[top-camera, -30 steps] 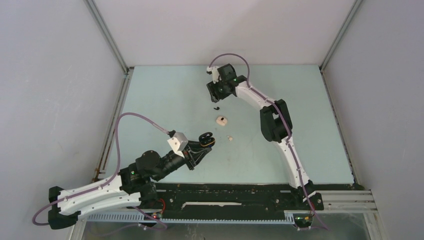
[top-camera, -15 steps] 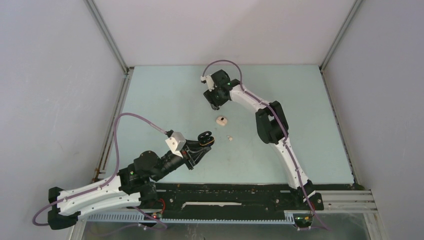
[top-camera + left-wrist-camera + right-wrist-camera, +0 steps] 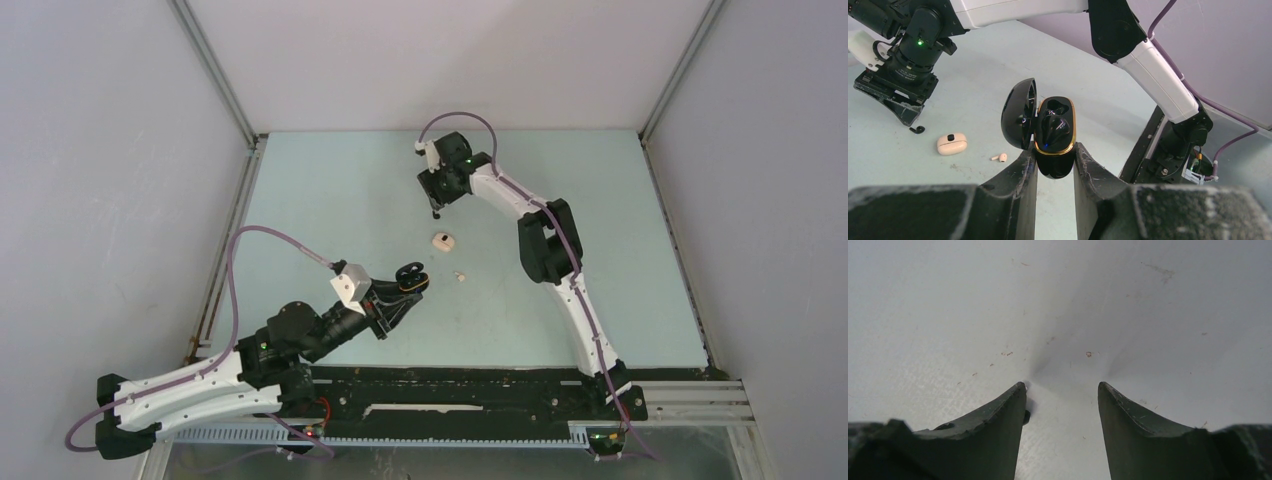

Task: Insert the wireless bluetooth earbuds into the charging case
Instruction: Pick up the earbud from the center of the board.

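My left gripper is shut on the lower end of a black charging case with a gold rim. It holds the case above the table, lid open to the left, with one black earbud seated inside. A second black earbud lies on the table at the far middle. My right gripper stands open right over it, tips near the surface. Only a sliver of that bud shows beside the inner face of the left finger. In the top view the right gripper points down at the far middle.
A shut beige-pink case lies mid-table, also seen in the left wrist view. A small pale earbud lies just in front of it, near the held case. The right arm's forearm stretches across the right half of the light-blue table.
The right wrist swung left over the black earbud and has come back slightly right, still over it with jaws apart. The left arm and the held case have not moved.
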